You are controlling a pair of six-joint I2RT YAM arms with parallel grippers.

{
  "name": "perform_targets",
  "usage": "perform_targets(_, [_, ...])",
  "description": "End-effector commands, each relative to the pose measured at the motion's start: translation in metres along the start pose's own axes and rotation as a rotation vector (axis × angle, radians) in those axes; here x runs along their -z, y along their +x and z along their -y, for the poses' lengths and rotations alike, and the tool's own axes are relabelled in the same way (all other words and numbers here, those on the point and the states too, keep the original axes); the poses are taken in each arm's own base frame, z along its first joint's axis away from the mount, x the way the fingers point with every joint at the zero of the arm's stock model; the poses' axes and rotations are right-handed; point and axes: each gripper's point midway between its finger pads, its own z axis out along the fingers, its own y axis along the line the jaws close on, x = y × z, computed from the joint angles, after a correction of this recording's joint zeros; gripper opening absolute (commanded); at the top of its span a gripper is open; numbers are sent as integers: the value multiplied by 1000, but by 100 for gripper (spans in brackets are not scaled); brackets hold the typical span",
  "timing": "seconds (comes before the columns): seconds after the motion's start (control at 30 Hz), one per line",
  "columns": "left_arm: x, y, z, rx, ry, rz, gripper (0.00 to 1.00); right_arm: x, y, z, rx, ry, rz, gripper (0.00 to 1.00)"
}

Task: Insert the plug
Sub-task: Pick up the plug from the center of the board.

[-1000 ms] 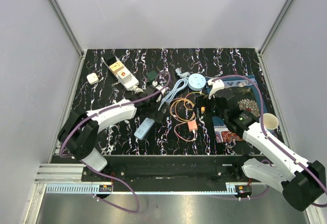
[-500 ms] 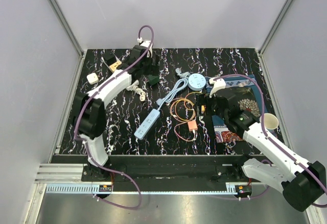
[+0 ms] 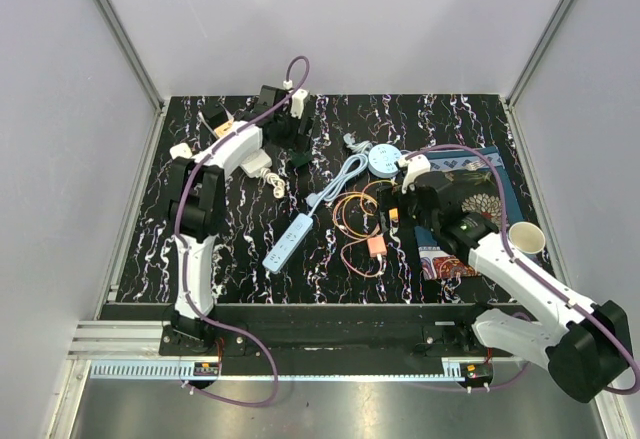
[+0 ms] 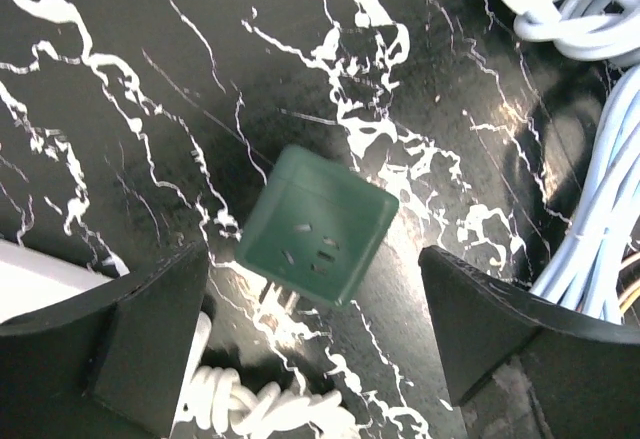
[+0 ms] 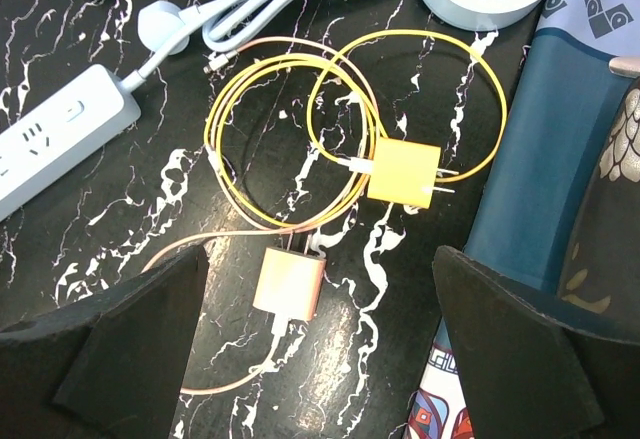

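Note:
A dark green cube plug adapter (image 4: pixel 318 224) lies on the black marbled table, its socket holes facing the camera. It also shows in the top view (image 3: pixel 299 158). My left gripper (image 4: pixel 315 334) hovers just above it, open and empty, one finger on each side. A white power strip (image 3: pixel 238 146) with yellow and orange sockets lies to its left. My right gripper (image 5: pixel 320 359) is open and empty above a pink charger (image 5: pixel 288 284) and a yellow charger (image 5: pixel 403 171) with coiled yellow cable.
A light-blue power strip (image 3: pixel 290 241) and its bundled cable (image 3: pixel 345 174) lie mid-table. A round pale-blue socket (image 3: pixel 383 162) sits at the back. A patterned cloth (image 3: pixel 470 199) and paper cup (image 3: pixel 527 239) are on the right. A white coiled cord (image 4: pixel 250 404) lies near the left fingers.
My left arm has swung from the middle of the table to the back left and now sits over the green adapter. My right gripper has shifted slightly left.

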Motion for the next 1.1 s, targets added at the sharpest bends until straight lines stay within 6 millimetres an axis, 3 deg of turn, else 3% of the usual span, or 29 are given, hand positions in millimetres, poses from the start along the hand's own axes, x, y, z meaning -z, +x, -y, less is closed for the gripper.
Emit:
perform_targets(0.0, [-11, -14, 6, -64, 106, 4, 88, -2, -21, -6, 32, -32, 51, 100])
perform_targets(0.2, [-24, -1, 2, -82, 107, -62, 80, -8, -20, -10, 44, -52, 31, 100])
perform_targets(0.47, [-26, 13, 5, -103, 138, -119, 74, -13, -19, -11, 48, -57, 18, 100])
perform_targets(0.6, [-26, 14, 5, -102, 138, -121, 59, -13, -20, -11, 48, -57, 24, 100])
perform_targets(0.7, [-24, 12, 3, -104, 127, -118, 35, -13, -23, -12, 43, -59, 28, 100])
perform_targets(0.73, [-24, 11, 3, -106, 127, -116, 22, -13, -26, -13, 43, -60, 34, 100])
perform_targets(0.83, [-13, 5, 8, -119, 137, -95, 10, -10, -32, -18, 17, -81, 47, 100])
perform_targets(0.87, [-1, -6, 10, -129, 132, -63, 4, -9, -34, -19, 8, -82, 51, 100])
perform_targets(0.93, [6, -8, 13, -141, 109, -27, 1, -8, -42, -24, -26, -98, 62, 100])
perform_targets(0.97, [26, -23, 16, -154, 91, 33, 0, -6, -44, -31, -47, -133, 60, 100])
perform_targets(1.03, [45, -52, 24, -168, 85, 179, 0, -4, -55, -39, -87, -162, 62, 100])
perform_targets(1.07, [62, -42, 31, -168, 92, 207, 0, -2, -59, -44, -121, -183, 61, 100])
